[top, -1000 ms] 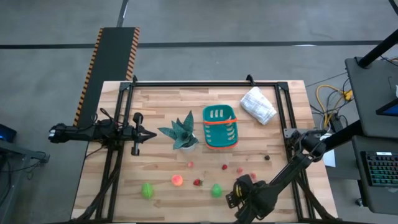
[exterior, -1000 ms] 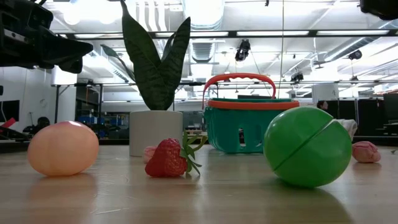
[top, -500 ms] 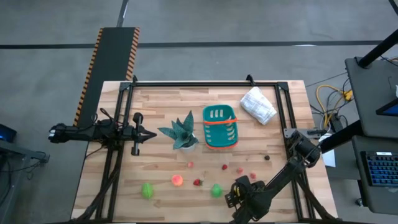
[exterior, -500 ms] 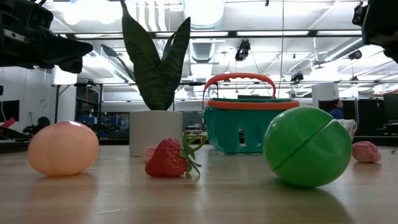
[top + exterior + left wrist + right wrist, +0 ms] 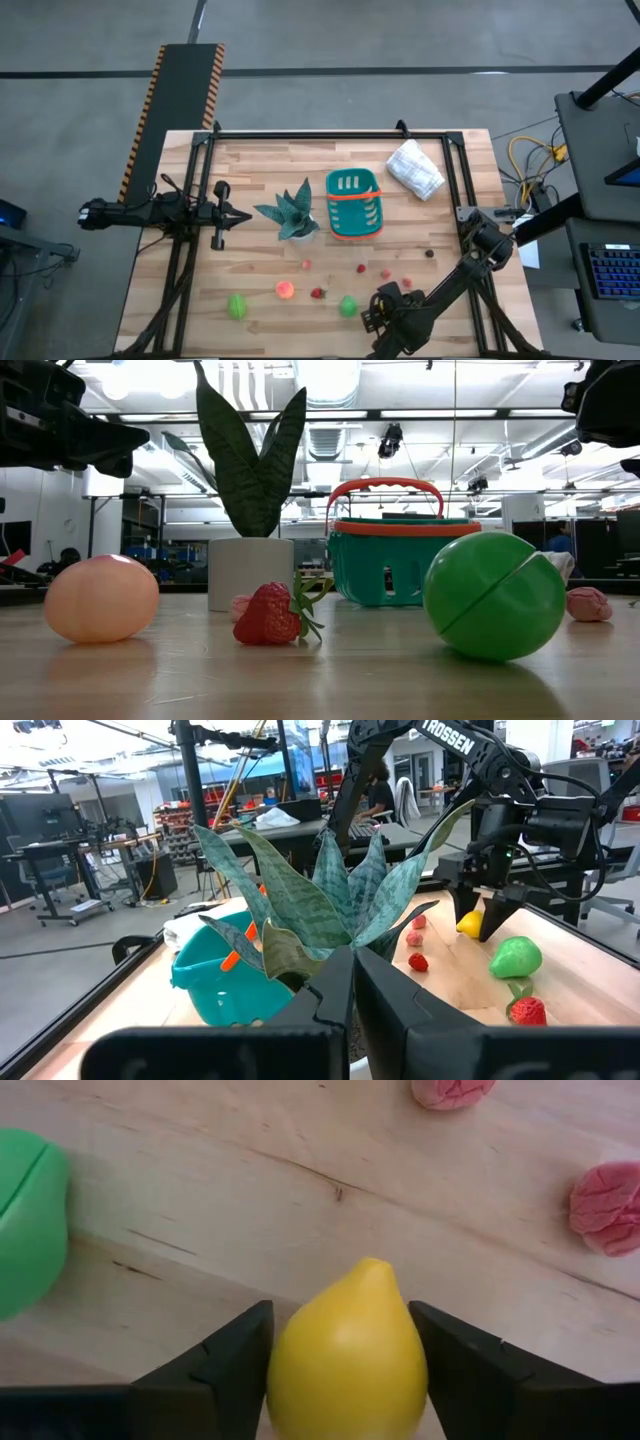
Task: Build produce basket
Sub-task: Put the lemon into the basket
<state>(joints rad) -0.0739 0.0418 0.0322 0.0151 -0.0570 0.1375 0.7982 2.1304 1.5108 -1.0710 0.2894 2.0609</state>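
The teal basket point(image 5: 354, 204) with its orange handle stands at the middle of the table, behind the produce in the low view point(image 5: 400, 565). The produce lies scattered toward the near edge: a green piece point(image 5: 237, 305), an orange one point(image 5: 285, 290), a strawberry point(image 5: 318, 293), a green ball point(image 5: 348, 306) and small red bits point(image 5: 385, 273). My right gripper point(image 5: 340, 1320) is at the near edge, closing on a yellow lemon point(image 5: 348, 1355) that the arm hides in the high view. My left gripper point(image 5: 352, 980) waits shut at the table's left, pointing level at the plant. My right gripper is about to pinch the lemon's two bulging sides point(image 5: 285, 1370) between its two fingers, one finger point(image 5: 225, 1355) on each side. The fingers come steeply from above. The lemon lies on the wood by its underside, its pointed end point(image 5: 375, 1267) toward the far edge.
A spiky-leaved plant in a white pot point(image 5: 291, 215) stands left of the basket. A white bag point(image 5: 415, 168) lies at the far right corner. Two pink pieces point(image 5: 610, 1195) lie just beyond the lemon, and the green ball point(image 5: 25, 1230) lies beside it. Black frame rails point(image 5: 330, 133) border the table.
My right gripper has come down toward the tabletop at the near edge; in the low view its dark hand has sunk into the upper right corner. The produce and basket have stayed put.
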